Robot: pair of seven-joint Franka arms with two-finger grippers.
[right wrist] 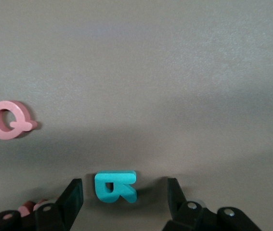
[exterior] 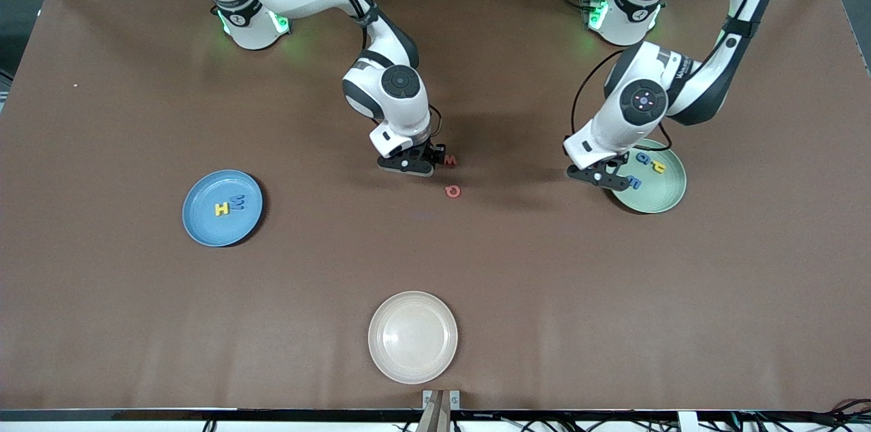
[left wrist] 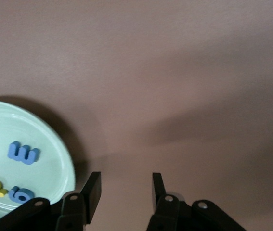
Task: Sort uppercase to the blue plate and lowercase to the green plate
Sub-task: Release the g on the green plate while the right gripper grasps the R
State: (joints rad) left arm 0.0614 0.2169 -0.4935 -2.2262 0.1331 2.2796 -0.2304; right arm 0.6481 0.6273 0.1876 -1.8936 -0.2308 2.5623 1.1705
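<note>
- The blue plate (exterior: 222,208) lay toward the right arm's end of the table, at about nine o'clock from the table's middle, and already held the yellow H (exterior: 222,209) and the blue M (exterior: 237,202).
- The green plate (exterior: 663,197) lay toward the left arm's end, near three o'clock, holding the blue g (exterior: 643,158), the yellow hooked piece (exterior: 658,166) and the blue m (exterior: 633,181).
- Three letters were still loose near the table's middle: the teal R (right wrist: 115,186), the red w (exterior: 450,160) and the red Q (exterior: 452,192), the Q nearer the front camera than the w.
- The right gripper (right wrist: 125,192) was down at the table with its fingers apart, straddling the R but not yet gripping it.
- The left gripper (left wrist: 125,188) was moving beside the green plate's rim, fingers apart, holding nothing.
- By my reckoning five of eight were sorted; R and Q remained for blue, w for green.
- The cream-white plate (exterior: 413,337), at six o'clock, took no part.
</note>
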